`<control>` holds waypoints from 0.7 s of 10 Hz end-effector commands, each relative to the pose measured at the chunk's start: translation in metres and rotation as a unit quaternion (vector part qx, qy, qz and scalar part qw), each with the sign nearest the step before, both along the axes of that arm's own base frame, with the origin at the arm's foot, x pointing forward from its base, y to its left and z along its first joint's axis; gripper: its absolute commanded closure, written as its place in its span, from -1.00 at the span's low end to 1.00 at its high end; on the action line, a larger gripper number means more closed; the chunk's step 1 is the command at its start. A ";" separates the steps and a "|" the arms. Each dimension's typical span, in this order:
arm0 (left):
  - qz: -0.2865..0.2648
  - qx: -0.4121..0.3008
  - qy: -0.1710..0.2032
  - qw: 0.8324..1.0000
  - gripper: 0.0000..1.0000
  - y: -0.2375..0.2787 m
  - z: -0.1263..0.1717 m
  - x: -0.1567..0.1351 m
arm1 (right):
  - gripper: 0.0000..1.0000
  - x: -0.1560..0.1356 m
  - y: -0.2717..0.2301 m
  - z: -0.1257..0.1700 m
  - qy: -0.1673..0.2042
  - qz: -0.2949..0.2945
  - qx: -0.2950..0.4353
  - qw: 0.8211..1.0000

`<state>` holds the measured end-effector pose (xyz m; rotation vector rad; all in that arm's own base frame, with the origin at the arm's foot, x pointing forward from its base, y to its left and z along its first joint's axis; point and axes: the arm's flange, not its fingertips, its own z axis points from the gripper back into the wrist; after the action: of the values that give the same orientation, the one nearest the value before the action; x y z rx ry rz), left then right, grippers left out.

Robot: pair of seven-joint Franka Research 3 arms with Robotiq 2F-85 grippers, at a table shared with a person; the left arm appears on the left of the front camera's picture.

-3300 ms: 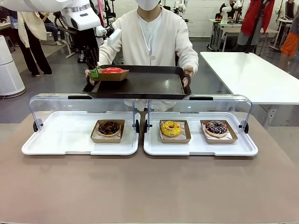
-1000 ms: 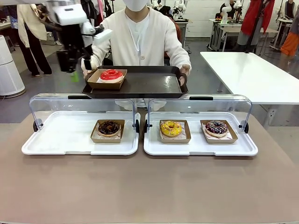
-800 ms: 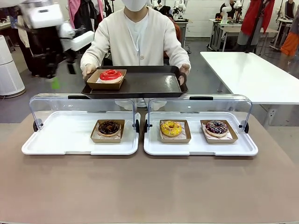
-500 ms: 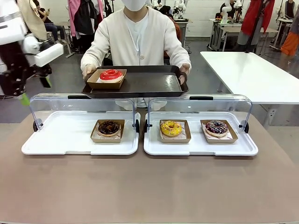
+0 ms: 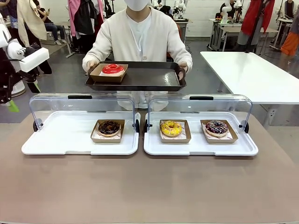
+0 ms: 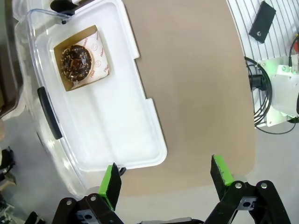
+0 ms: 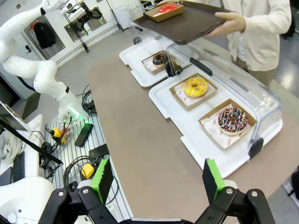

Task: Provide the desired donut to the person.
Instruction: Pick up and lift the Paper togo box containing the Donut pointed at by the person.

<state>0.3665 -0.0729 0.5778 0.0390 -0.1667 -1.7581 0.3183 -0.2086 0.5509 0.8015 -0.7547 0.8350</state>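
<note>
Red donut (image 5: pixel 112 68) far from left tool (image 6: pixel 166 173)

Brown tabletop (image 5: pixel 149 186) bears 2 display trays. Left tray (image 5: pixel 56 135): chocolate donut (image 5: pixel 109 127) at 3 o'clock. Right tray (image 5: pixel 194 145): yellow donut (image 5: pixel 171 128) at 9 o'clock, sprinkled donut (image 5: pixel 216 127) at 3 o'clock. Clear lids (image 5: pixel 84 105) raised.

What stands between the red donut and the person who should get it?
Nothing visible does. The red donut sits in its paper box on the dark tray, which the person holds at both ends.
</note>
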 end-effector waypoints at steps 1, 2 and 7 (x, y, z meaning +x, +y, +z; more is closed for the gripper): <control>-0.005 0.002 -0.003 1.000 -1.00 -0.004 0.003 0.000 | -1.00 -0.001 0.000 0.001 -0.005 0.003 0.006 1.000; -0.005 0.002 -0.003 1.000 -1.00 -0.004 0.003 0.000 | -1.00 -0.001 0.000 0.001 -0.005 0.003 0.006 1.000; -0.005 0.002 -0.003 1.000 -1.00 -0.004 0.003 0.000 | -1.00 -0.001 0.000 0.001 -0.005 0.003 0.006 1.000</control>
<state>0.3656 -0.0775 0.5785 0.0390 -0.1687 -1.7707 0.3183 -0.2086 0.5509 0.8015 -0.7547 0.8350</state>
